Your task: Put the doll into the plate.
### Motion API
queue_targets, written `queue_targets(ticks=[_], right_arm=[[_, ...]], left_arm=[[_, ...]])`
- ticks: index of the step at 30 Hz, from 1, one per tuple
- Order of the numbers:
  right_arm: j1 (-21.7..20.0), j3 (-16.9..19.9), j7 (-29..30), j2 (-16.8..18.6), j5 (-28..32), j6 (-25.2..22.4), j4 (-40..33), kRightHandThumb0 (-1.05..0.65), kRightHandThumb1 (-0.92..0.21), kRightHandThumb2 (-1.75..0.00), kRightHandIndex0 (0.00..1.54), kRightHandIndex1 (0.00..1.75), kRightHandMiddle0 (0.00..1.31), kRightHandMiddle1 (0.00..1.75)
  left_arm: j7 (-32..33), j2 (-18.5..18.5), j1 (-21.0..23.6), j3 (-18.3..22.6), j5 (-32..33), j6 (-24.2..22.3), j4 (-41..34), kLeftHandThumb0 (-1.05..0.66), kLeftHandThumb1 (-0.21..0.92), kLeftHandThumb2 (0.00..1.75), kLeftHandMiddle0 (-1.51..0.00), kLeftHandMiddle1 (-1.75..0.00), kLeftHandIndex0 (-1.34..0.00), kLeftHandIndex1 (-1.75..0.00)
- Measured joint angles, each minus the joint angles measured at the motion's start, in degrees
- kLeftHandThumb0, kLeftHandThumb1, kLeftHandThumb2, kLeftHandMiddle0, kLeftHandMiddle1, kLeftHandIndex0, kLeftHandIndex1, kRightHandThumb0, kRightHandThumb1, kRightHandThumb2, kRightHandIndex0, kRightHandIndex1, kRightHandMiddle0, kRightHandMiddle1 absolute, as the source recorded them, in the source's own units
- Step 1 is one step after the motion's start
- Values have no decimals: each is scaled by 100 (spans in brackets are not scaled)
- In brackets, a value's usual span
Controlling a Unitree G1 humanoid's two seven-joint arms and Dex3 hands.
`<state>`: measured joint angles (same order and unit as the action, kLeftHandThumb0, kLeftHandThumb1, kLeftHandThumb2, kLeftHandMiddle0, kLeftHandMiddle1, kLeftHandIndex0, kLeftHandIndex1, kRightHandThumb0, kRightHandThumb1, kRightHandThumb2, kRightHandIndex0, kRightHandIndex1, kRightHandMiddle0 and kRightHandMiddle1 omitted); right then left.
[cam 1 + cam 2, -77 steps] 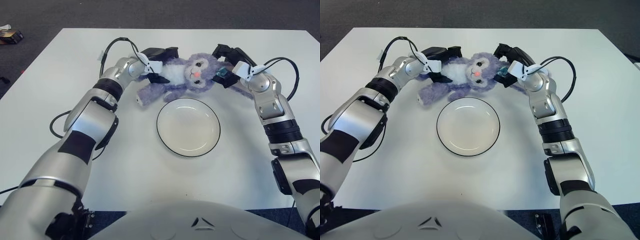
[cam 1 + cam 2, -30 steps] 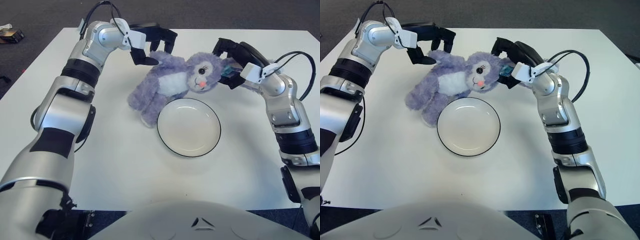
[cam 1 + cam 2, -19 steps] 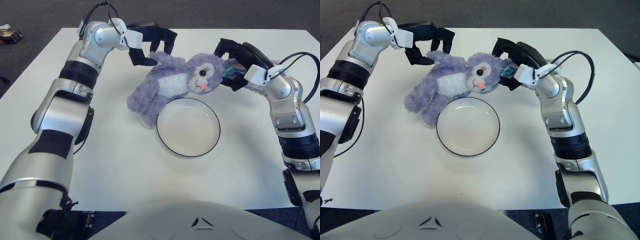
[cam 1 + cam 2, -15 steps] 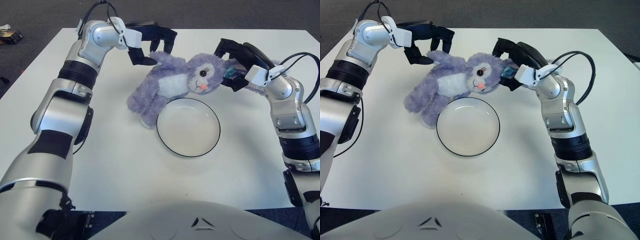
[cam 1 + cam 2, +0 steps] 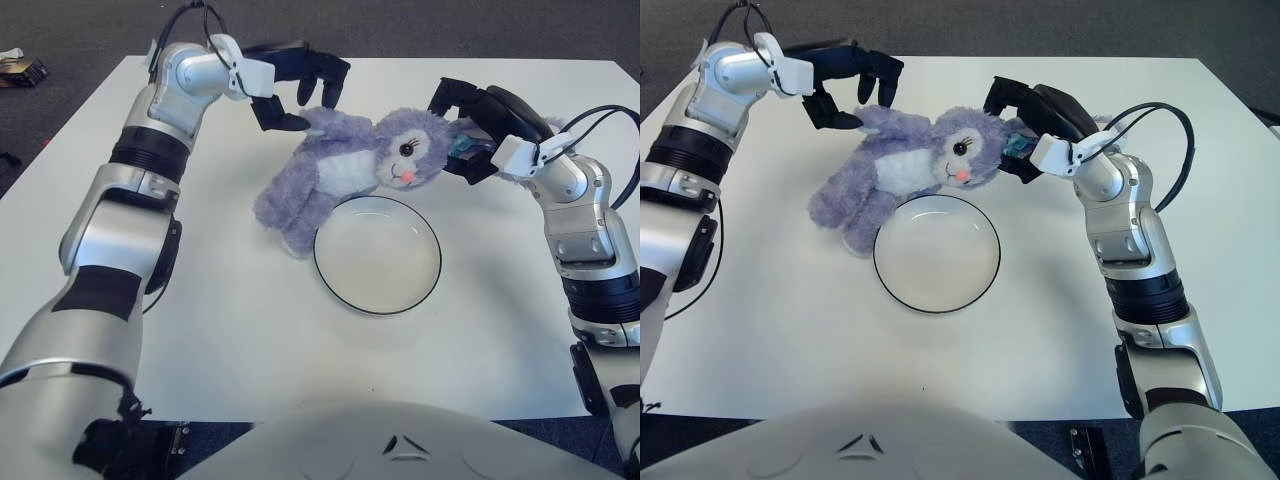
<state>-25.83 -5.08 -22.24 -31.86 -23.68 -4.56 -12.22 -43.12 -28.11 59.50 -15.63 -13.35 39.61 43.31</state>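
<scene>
Done: left hand (image 5: 300, 85) and right hand (image 5: 470, 115) clamp the fluffy purple plush doll (image 5: 345, 165), upper centre.
Left: doll not yet in the round white black-rimmed plate (image 5: 377, 254).

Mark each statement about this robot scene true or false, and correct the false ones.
1. The doll lies inside the plate. False: it is beyond the plate's far-left rim, and the plate holds nothing.
2. The right hand is at the doll's head. True.
3. The left hand is beside the plate's near rim. False: it is at the doll's far side, by its upper paw.
4. The doll is purple with a white belly. True.
5. The plate has a dark rim. True.
</scene>
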Motion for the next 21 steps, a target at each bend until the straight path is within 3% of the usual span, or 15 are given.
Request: queue_targets(ticks=[3,4,8,11,13,16,21], right_arm=[[9,0,1,0,0,16,9,43,-41,-119,53,175,67,175],[10,0,1,0,0,14,12,43,-41,-119,53,175,66,175],[9,-6,-73,0,4,-103,15,43,-42,-118,52,175,66,175],[9,-37,-136,2,-2,-245,30,43,-42,-117,52,175,66,175],[9,-74,-149,2,-38,-303,52,43,-42,-117,52,175,66,175],[9,-144,-148,1,-130,-334,101,43,-43,-117,52,175,66,175],[-5,-335,37,-6,-470,-204,358,43,-43,-116,51,175,65,175]], left_arm=[[-104,-80,-137,10,24,-274,-369,0,87,38,-40,-152,-42,-140],[-108,-111,-184,19,23,-350,-507,-13,89,34,-35,-141,-43,-143],[40,-195,-394,56,-82,-564,-1072,-30,91,32,-27,-123,-41,-150],[128,-201,-536,59,-142,-745,-1395,-48,92,20,-24,-108,-27,-108],[182,-200,-618,58,-210,-881,-1558,-51,92,18,-24,-104,-26,-97],[298,-197,-683,49,-383,-1046,-1672,-53,92,16,-24,-101,-25,-86],[1054,-138,-722,-52,-1073,-1184,-1551,-53,92,15,-23,-99,-28,-80]])
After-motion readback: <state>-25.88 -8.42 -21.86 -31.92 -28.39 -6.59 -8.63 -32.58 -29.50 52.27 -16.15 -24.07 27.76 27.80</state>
